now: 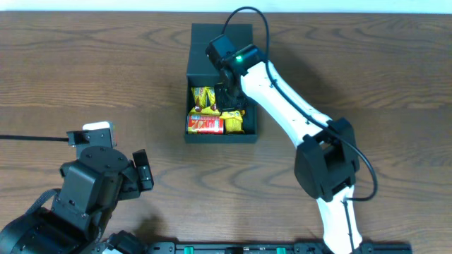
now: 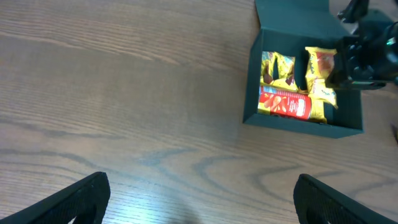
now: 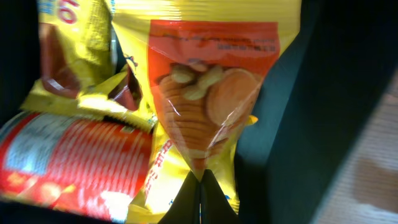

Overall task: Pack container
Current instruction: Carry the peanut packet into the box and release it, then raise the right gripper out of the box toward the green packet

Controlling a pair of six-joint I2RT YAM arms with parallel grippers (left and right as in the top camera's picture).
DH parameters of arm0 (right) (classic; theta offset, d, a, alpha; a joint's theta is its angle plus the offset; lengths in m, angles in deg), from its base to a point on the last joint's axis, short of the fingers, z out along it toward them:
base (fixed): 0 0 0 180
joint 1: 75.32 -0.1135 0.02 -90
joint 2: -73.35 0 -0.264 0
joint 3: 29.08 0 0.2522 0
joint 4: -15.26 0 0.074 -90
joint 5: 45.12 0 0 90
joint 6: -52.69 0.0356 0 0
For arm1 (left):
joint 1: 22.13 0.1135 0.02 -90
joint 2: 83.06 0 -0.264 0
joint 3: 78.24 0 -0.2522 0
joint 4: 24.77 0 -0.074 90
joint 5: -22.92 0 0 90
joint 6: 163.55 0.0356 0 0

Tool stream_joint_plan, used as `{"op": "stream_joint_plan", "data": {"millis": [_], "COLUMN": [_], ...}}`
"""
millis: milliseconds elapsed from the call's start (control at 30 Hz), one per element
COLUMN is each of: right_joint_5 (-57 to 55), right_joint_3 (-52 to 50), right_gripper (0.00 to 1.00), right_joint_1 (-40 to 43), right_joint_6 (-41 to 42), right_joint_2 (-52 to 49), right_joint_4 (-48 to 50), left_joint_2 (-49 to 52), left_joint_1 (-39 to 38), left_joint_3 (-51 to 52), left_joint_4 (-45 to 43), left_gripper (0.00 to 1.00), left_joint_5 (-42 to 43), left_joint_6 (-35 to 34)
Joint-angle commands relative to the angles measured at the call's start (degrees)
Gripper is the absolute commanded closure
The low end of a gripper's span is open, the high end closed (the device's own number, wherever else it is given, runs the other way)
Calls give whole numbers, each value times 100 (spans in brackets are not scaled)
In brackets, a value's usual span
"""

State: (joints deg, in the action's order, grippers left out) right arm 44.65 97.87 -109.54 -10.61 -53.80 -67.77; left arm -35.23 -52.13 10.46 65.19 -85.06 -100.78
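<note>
The container (image 1: 251, 131), a dark teal box with its flap lid (image 1: 212, 42) open behind it, stands at the table's middle back. Inside lie a red crisp can (image 1: 205, 124) and yellow snack packets (image 1: 204, 97). My right gripper (image 1: 229, 95) is down inside the box, shut on the edge of a yellow and orange snack packet (image 3: 205, 93) that hangs beside the can (image 3: 74, 162). My left gripper (image 2: 199, 199) is open and empty, high over the bare table at the front left. The box also shows in the left wrist view (image 2: 348, 115).
The box wall (image 3: 311, 112) stands close on the right of the held packet. A black cable (image 1: 32, 137) runs through the air at the left.
</note>
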Motion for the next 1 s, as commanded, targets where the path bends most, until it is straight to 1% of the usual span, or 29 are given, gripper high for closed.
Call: {"op": "stream_joint_plan", "data": {"millis": [0, 167, 333, 467, 667, 933, 967], "right_joint_5": [-83, -81, -203, -275, -227, -227, -225], "right_joint_3": [-2, -2, 2, 17, 17, 17, 17], "right_gripper": [98, 99, 98, 98, 99, 99, 86], "right_joint_1": [-31, -33, -20, 90, 118, 81, 81], "right_joint_6": [70, 221, 616, 957, 752, 728, 728], "right_joint_2": [-48, -323, -378, -378, -378, -378, -378], "right_joint_4": [52, 256, 562, 566, 654, 669, 669], "left_joint_2": [-11, -11, -11, -11, -11, -11, -11], "left_joint_1": [33, 33, 33, 33, 33, 33, 33], "left_joint_3": [22, 22, 22, 22, 22, 22, 22], "left_joint_4": [2, 2, 2, 2, -4, 0, 0], "left_gripper": [5, 5, 4, 5, 5, 5, 5], "left_joint_5": [-20, -20, -20, -17, -17, -15, -15], "left_joint_6": [-68, -68, -68, -68, -68, -68, -68]}}
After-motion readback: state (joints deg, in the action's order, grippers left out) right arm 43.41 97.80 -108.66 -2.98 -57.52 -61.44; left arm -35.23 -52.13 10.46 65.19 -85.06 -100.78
